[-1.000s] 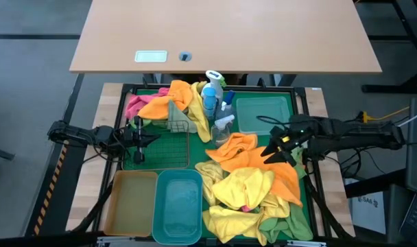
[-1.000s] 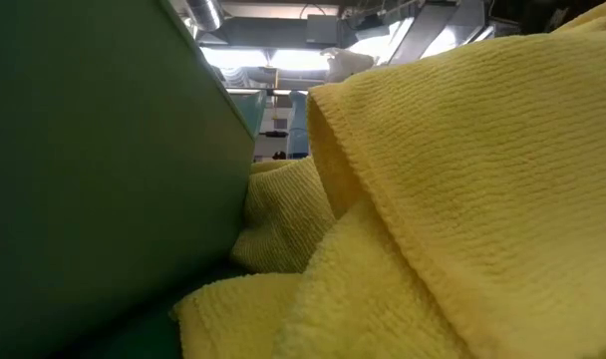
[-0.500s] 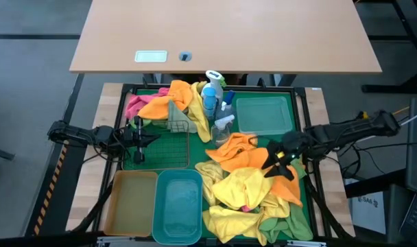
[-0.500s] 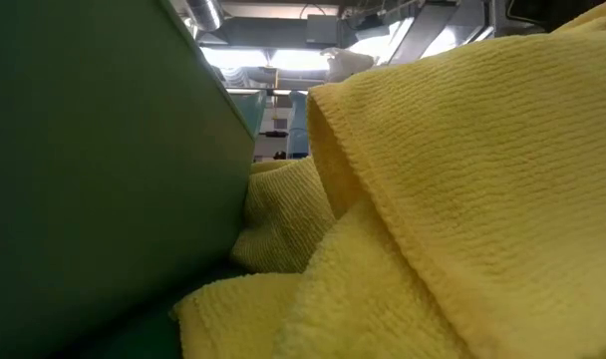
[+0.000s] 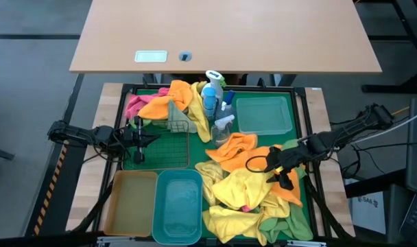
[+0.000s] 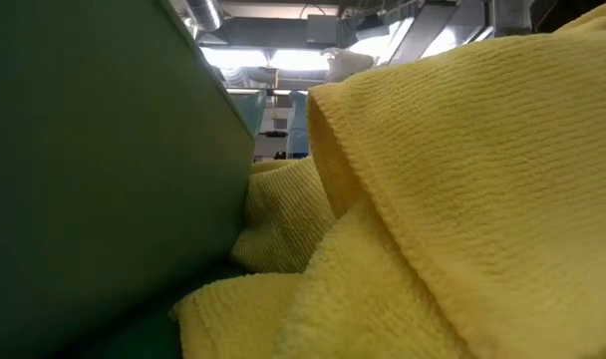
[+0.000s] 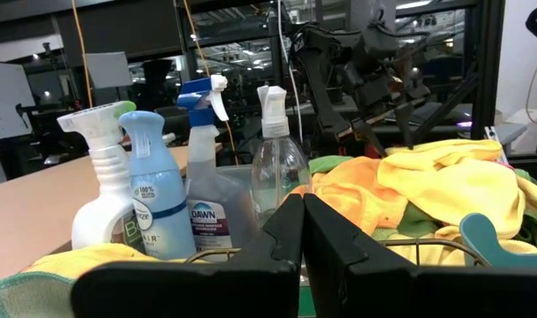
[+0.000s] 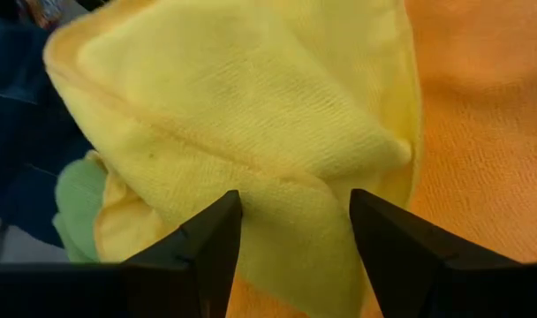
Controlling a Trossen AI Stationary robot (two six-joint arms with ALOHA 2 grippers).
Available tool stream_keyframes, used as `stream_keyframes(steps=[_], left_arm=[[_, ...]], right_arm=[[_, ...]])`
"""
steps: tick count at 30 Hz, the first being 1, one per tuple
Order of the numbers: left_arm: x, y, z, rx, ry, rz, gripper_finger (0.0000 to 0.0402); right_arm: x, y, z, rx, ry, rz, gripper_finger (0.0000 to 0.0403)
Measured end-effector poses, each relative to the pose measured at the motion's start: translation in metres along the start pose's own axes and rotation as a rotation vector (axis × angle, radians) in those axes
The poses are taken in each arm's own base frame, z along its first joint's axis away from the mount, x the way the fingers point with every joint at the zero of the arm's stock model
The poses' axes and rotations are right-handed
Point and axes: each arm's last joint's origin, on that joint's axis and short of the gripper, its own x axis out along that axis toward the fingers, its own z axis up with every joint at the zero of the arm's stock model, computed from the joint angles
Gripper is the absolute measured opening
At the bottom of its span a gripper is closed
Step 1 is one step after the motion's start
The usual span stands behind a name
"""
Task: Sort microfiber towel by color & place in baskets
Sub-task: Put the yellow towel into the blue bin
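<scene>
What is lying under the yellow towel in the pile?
Under the yellow towel an orange towel and a green towel stick out at its edges. Whatever lies beneath its middle is covered.

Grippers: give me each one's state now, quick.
Left gripper: shut, empty, over the wire basket.
Right gripper: open, empty, above a yellow towel.

towel pile (image 5: 253, 189): yellow, orange and green cloth heaped over the green tray's (image 5: 299, 130) right-front part, no bare floor there
right gripper (image 5: 285, 177): low over that heap, fingers spread, yellow towel (image 8: 251, 141) right under the tips
spray bottles (image 5: 215, 103): upright cluster mid-tray beside the wire-mesh basket (image 5: 164, 140), blocks a straight crossing
clear basket (image 5: 263, 114): open from above
teal basket (image 5: 177, 206), amber basket (image 5: 129, 202): open from above
left gripper (image 5: 138, 140): closed, above the mesh basket
</scene>
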Motion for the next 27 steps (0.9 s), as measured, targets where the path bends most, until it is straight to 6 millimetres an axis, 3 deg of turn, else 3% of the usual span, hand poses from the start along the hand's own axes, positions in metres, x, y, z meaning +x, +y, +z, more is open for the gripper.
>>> stream_keyframes(steps=[4,7,16,27], left_arm=[[0.0,0.0,0.0,0.0,0.0,0.0,0.0004],[0.0,0.0,0.0,0.0,0.0,0.0,0.0004],[0.0,0.0,0.0,0.0,0.0,0.0,0.0004],[0.0,0.0,0.0,0.0,0.0,0.0,0.0004]], right_arm=[[0.006,0.001,-0.001,-0.014,0.029,-0.007,0.0209],[0.009,0.0,-0.001,-0.013,0.046,-0.006,0.0185],[0.005,0.003,0.005,-0.015,0.025,0.003,0.0014],[-0.039,0.024,0.046,-0.124,-0.158,-0.126,0.0007]])
